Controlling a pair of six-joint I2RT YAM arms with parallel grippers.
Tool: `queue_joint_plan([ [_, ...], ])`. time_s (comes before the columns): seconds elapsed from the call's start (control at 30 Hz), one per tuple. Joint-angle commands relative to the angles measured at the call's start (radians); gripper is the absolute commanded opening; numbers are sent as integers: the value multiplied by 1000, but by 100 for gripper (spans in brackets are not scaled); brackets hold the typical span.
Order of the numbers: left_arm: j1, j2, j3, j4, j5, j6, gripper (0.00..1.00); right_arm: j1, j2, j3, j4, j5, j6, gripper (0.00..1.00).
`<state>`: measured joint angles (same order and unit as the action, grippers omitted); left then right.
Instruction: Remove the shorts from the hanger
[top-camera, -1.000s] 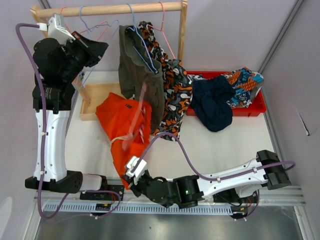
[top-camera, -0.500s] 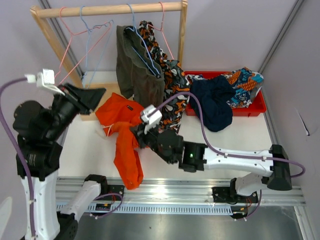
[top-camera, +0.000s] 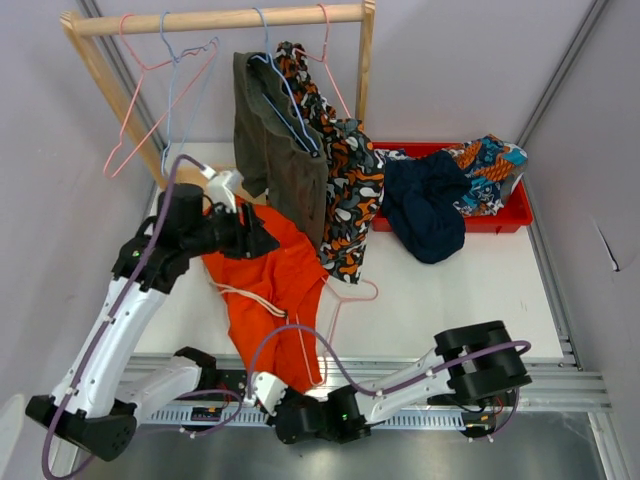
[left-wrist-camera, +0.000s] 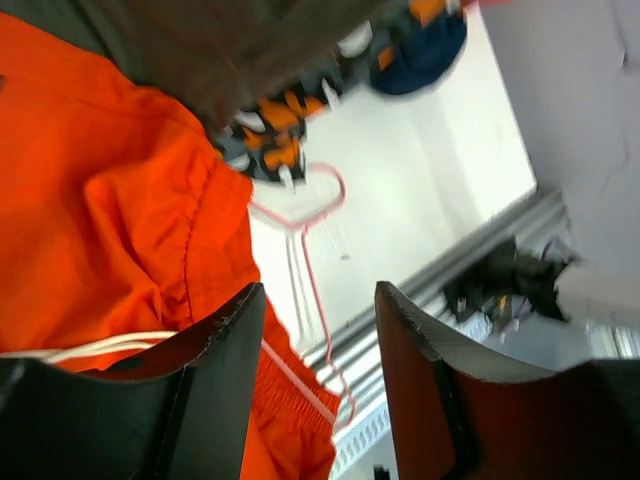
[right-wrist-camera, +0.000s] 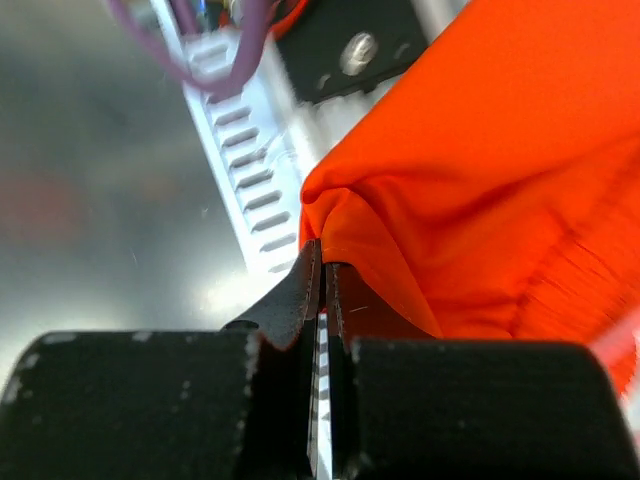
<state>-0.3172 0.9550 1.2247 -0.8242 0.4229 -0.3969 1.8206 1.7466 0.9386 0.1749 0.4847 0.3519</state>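
The bright orange shorts (top-camera: 270, 290) lie spread on the table, reaching the near edge. A pink hanger (top-camera: 350, 295) lies flat beside them, partly under the fabric. My left gripper (top-camera: 265, 240) hovers open over their far end. In the left wrist view the left gripper (left-wrist-camera: 320, 290) has nothing between its fingers, with the orange shorts (left-wrist-camera: 110, 220), a white drawstring and the pink hanger (left-wrist-camera: 315, 215) below. My right gripper (top-camera: 262, 382) is at the near rail. In the right wrist view the right gripper (right-wrist-camera: 323, 245) is shut on a corner of the orange shorts (right-wrist-camera: 480, 170).
Olive green shorts (top-camera: 275, 150) and blotch-print shorts (top-camera: 345, 190) hang on hangers from the wooden rack (top-camera: 220, 18). Two empty hangers (top-camera: 150, 110) hang at its left. A red bin (top-camera: 510, 215) at the right holds navy shorts (top-camera: 425, 205) and teal-print shorts (top-camera: 490, 160).
My left arm swung down from the rack to the orange shorts and its jaws opened. My right arm drew back to the near rail, pulling the shorts' corner with it. The pink hanger now lies on the table.
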Motion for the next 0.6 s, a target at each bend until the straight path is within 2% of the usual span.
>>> queue_joint_plan([
  [0.0, -95, 45, -72, 0, 1, 66, 53, 22, 50, 109, -24, 32, 24, 0],
  [0.17, -240, 109, -191, 10, -91, 67, 54, 29, 91, 147, -40, 28, -27, 0],
  [0.33, -330, 193, -309, 143, -61, 29, 60, 23, 79, 100, 21, 17, -28, 0],
  [0.57, -440, 399, -268, 197, -118, 3, 62, 22, 65, 83, 29, 41, -27, 0],
])
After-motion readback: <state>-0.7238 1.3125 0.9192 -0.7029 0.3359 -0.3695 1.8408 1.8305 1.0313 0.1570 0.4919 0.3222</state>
